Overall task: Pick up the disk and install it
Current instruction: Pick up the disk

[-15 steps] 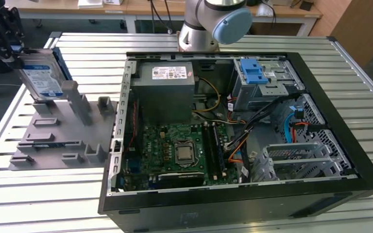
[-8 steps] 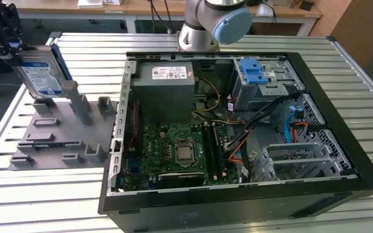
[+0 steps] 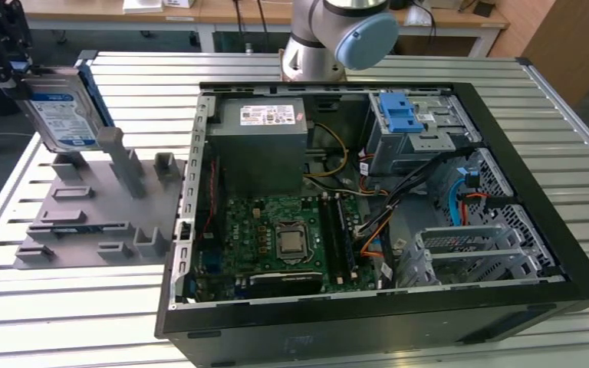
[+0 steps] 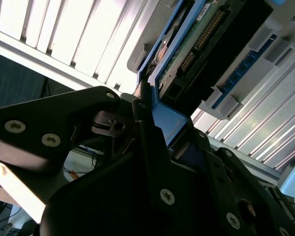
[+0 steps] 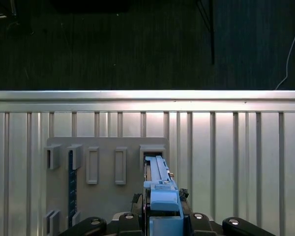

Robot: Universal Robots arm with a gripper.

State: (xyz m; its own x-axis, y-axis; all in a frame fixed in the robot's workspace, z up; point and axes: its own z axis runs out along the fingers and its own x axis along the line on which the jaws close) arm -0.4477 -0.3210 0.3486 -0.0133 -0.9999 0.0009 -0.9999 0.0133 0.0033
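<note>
- Second wrist view: the gripper (image 4: 167, 125) has its black fingers (image 4: 143, 123) pressed onto the blue carrier of the disk (image 4: 194, 46), pinching it from both sides.
- The disk stands on edge, and its labelled face shows in the exterior view (image 3: 61, 111).
- Below it in the first wrist view lies the grey fixture (image 5: 105, 206), with the disk (image 5: 160, 189) over a slot. I cannot tell whether they touch.
- The fixture (image 3: 80, 218) rests on the slatted tabletop (image 3: 59, 307), near the edge at the exterior view's left.
- Farther off, the open computer case (image 3: 376, 331) takes up the tabletop's middle, and the arm base (image 3: 320, 38) stands at the far edge.
</note>
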